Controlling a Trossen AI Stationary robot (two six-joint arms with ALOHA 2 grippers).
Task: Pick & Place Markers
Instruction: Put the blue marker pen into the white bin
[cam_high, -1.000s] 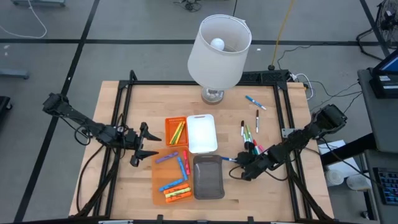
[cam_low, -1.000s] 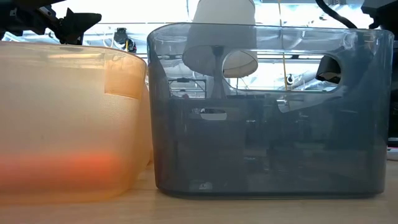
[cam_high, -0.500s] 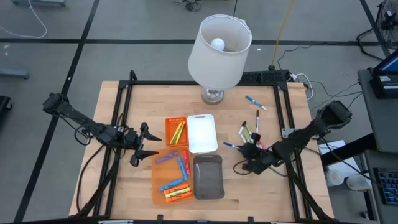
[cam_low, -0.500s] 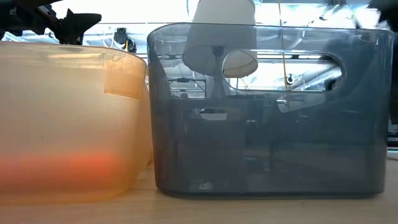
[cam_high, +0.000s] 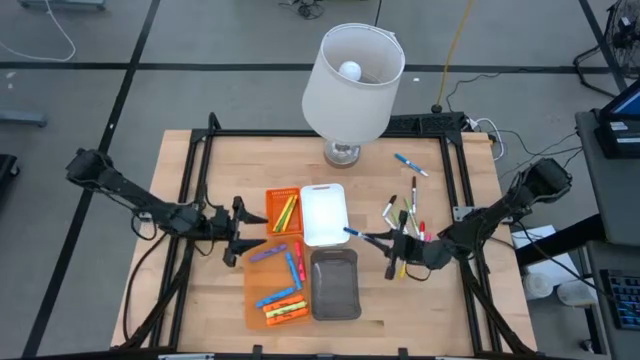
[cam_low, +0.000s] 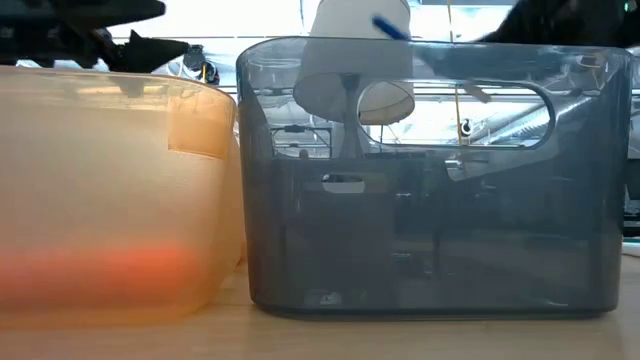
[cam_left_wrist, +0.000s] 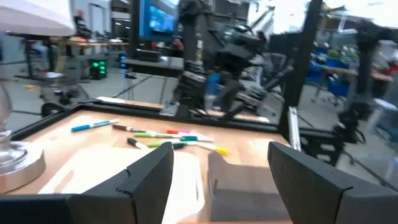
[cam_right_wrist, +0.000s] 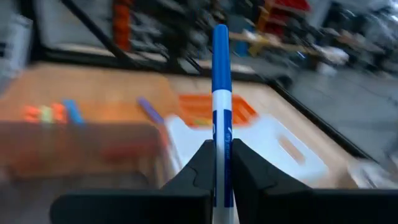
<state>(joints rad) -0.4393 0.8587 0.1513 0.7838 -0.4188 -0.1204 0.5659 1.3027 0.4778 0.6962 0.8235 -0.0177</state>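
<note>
A blue-and-white marker (cam_right_wrist: 220, 93) sticks out ahead of my right gripper (cam_right_wrist: 219, 163), which is shut on it. In the high view this gripper (cam_high: 380, 239) hovers right of the white tray (cam_high: 325, 200), and the marker (cam_high: 356, 234) points toward that tray. Loose markers (cam_high: 405, 215) lie flat on the wood behind it. More markers lie in the small orange tray (cam_high: 270, 197) and the long orange tray (cam_high: 252, 300). My left gripper (cam_high: 243, 239) stands open and holds nothing, left of the trays, its fingers (cam_left_wrist: 146, 180) wide apart. My right gripper pinches the marker's white barrel (cam_right_wrist: 219, 140) between its two fingers. The fingers come level from the table's right side and lie along the marker. The blue cap end (cam_right_wrist: 220, 50) juts forward past the fingertips. The marker is lifted clear of the table, roughly level.
A grey tray (cam_high: 335, 285) stands near the front, below the white tray. A lamp with a white shade (cam_high: 352, 80) stands at the table's far middle. One loose blue marker lies far right. A black frame (cam_high: 320, 135) runs around the tabletop.
My right gripper has risen from the table with the blue marker and tipped from pointing down to level. The marker is lifted clear and now points toward the white tray. My left gripper has edged toward the trays, still open.
</note>
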